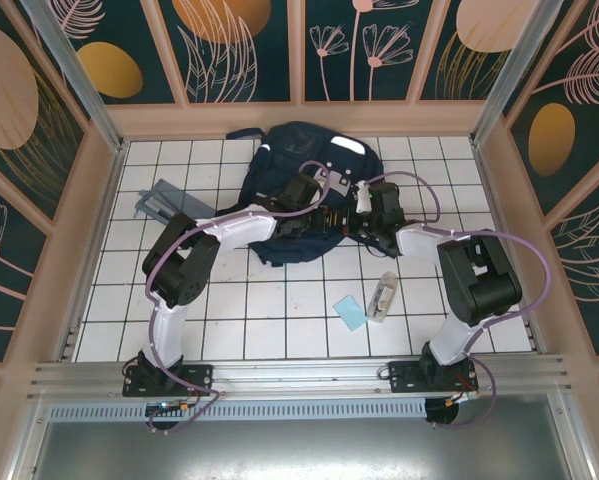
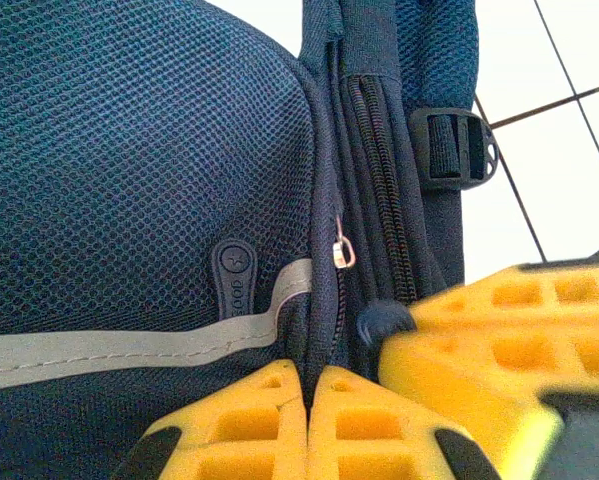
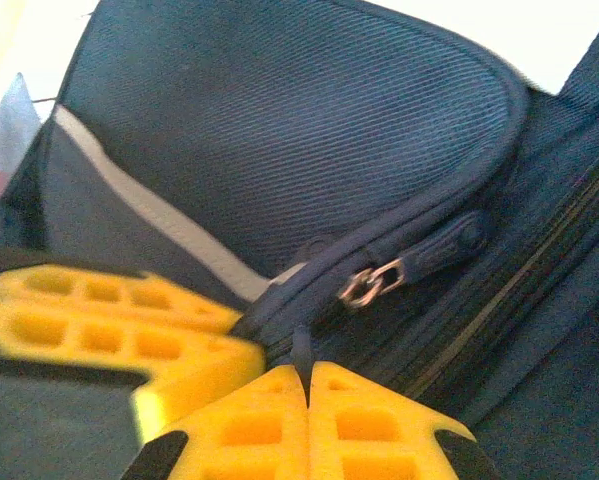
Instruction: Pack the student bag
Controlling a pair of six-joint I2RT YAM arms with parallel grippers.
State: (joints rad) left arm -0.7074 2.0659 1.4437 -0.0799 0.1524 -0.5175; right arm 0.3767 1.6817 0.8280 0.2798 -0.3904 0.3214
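The student bag (image 1: 304, 165), navy with a pale reflective stripe (image 2: 129, 350), lies at the back middle of the tiled table. Both grippers meet at its near edge. My left gripper (image 2: 307, 385) is shut, pinching a fold of the bag's fabric beside a zipper track (image 2: 379, 200). Just right of it, my right gripper (image 3: 307, 372) is shut on a thin dark zipper pull (image 3: 301, 345) of the bag. From above, the left gripper (image 1: 329, 213) and right gripper (image 1: 364, 220) sit close together over the bag. A metal zipper ring (image 3: 369, 283) lies just above the right fingertips.
A flat grey pouch (image 1: 159, 200) lies at the left of the table. A light blue card (image 1: 351, 312) and a clear plastic item (image 1: 382, 297) rest near the right arm. A strap buckle (image 2: 454, 148) hangs off the bag's edge. Walls close in the table.
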